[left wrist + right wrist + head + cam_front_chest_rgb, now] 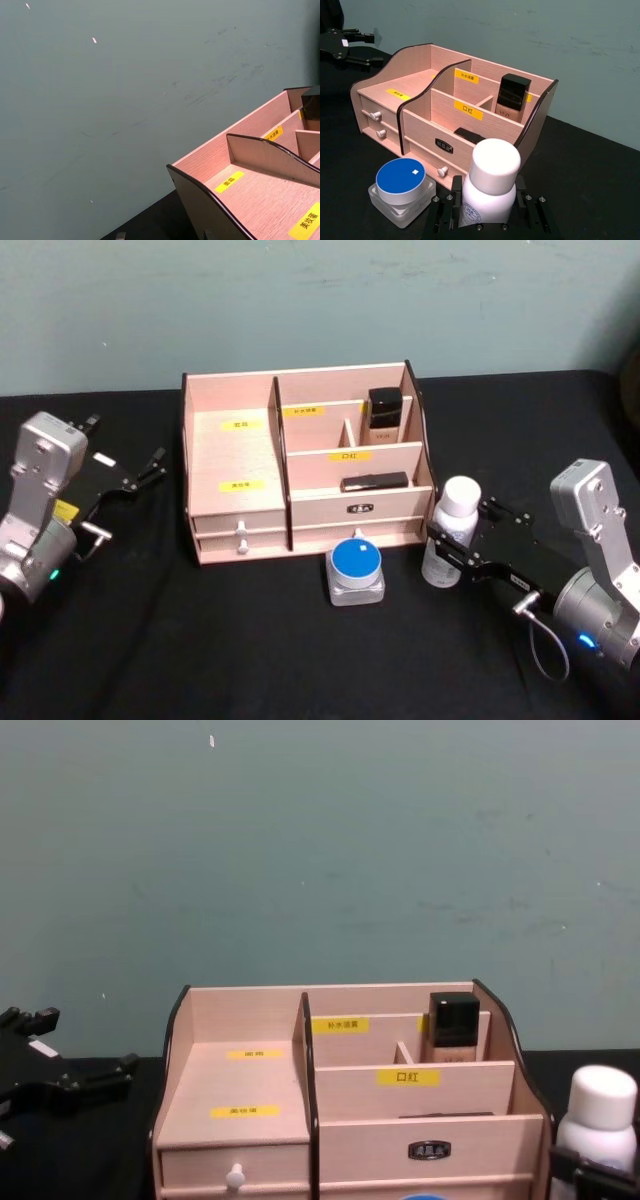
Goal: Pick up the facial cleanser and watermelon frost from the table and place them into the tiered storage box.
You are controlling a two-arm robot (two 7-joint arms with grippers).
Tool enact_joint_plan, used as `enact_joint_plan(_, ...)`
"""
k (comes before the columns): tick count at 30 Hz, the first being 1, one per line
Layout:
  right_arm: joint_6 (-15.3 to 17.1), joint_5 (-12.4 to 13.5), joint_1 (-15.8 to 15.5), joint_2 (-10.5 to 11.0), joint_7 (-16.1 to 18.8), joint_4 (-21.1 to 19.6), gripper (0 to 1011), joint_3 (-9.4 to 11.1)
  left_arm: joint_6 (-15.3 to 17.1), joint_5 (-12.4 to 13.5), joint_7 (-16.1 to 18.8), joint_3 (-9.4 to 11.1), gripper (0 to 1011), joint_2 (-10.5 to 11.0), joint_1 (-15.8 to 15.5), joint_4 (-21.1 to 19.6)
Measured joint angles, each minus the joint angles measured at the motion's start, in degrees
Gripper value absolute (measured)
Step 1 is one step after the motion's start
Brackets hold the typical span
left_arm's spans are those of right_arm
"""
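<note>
A white bottle with a white cap [455,525] [492,175] [600,1115] stands on the black table just right of the tiered storage box [330,508] [425,135] [430,1140] [260,155]. My right gripper [445,545] [485,215] [590,1170] is closing on its lower body. A clear jar with a blue lid [355,570] [400,187] sits in front of the box's drawers. I cannot tell from the labels which is the facial cleanser and which the watermelon frost. My left gripper [145,470] [70,1070] [350,45] hangs open left of the box, holding nothing.
A black-capped bottle [385,412] [510,97] stands in the box's rear right compartment. A flat black item [374,481] lies in the tier below it. The box's left tray [235,455] is bare. A teal wall rises behind the table.
</note>
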Motion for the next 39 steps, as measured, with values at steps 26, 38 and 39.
enact_joint_plan(26, 0.44, 0.77, -1.09, -0.51, 2.46, -3.26, 615, 2.96, 0.00, 0.00, 0.00, 0.00, 1010, 0.00, 0.00, 0.00)
enact_joint_plan(38, 1.89, 1.09, 2.44, -0.23, 6.21, -9.25, 615, 2.84, 0.00, 0.00, 0.00, 0.00, 1010, 0.00, 0.00, 0.00)
enact_joint_plan(39, 2.11, 0.79, 3.66, -0.44, 6.47, -9.30, 615, 2.30, 0.00, 0.00, 0.00, 0.00, 1010, 0.00, 0.00, 0.00)
